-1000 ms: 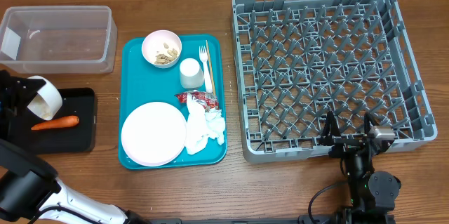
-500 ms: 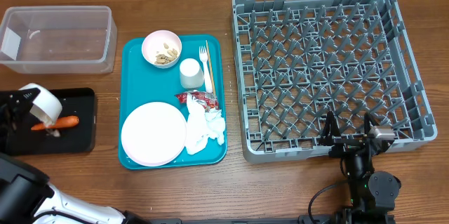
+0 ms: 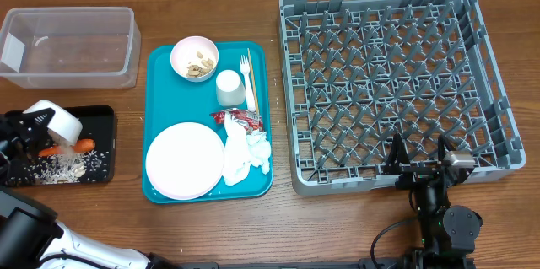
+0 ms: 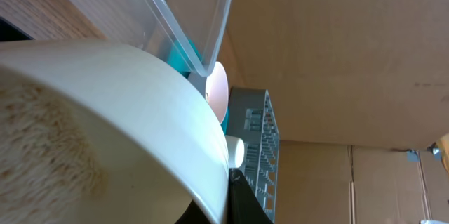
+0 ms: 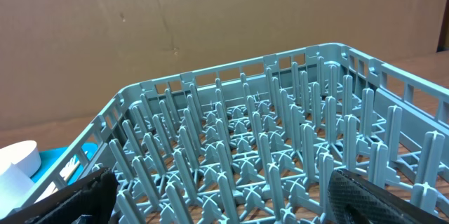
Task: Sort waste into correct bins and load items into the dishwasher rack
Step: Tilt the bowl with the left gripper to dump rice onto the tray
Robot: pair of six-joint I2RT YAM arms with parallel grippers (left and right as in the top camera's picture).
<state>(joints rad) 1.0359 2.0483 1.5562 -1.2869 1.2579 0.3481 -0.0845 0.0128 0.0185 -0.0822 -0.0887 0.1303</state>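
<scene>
A white bowl (image 3: pixel 59 121) is pinched by its rim in the left tool (image 3: pixel 23 127) and held tipped over the black tray (image 3: pixel 103 117), where rice (image 3: pixel 72 165) lies scattered beside a carrot (image 3: pixel 74 145). Grains could be spilled past the tray's low rim onto the worktop (image 3: pixel 253 235). The right tool (image 3: pixel 418 147) is spread at the rack (image 3: pixel 388 67).

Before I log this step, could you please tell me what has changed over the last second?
The white bowl, held in the left jaws, tipped further over the black tray, and rice spilled onto it beside the carrot. Everything on the teal tray, the rack and the open right jaws stayed put.
</scene>
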